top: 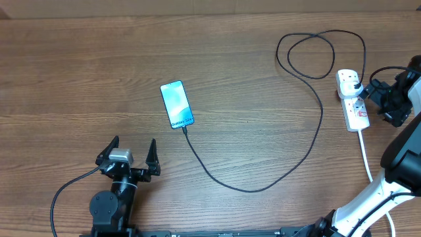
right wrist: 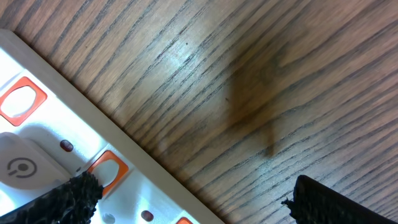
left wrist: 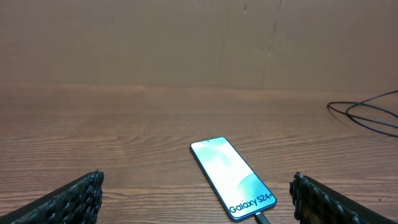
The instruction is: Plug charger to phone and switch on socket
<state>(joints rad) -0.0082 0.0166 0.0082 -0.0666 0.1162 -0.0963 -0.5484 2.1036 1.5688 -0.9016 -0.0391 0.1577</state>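
Note:
The phone [top: 177, 104] lies screen up on the wood table, its lit screen reading "Galaxy S24"; it also shows in the left wrist view [left wrist: 233, 178]. The charger cable [top: 263, 186] runs from the phone's lower end, where its tip [left wrist: 262, 218] sits in the port, across the table to a white plug [top: 356, 86] in the white socket strip [top: 353, 99]. My left gripper [top: 131, 155] is open and empty, near the table's front, short of the phone. My right gripper [right wrist: 193, 199] is open, one finger over the strip [right wrist: 56, 149] by an orange-red switch [right wrist: 107, 169].
The strip's thick white cord [top: 366, 160] runs toward the front right, past the right arm's base. The charger cable makes loops [top: 316, 52] at the back right, also visible at the right edge of the left wrist view [left wrist: 367, 115].

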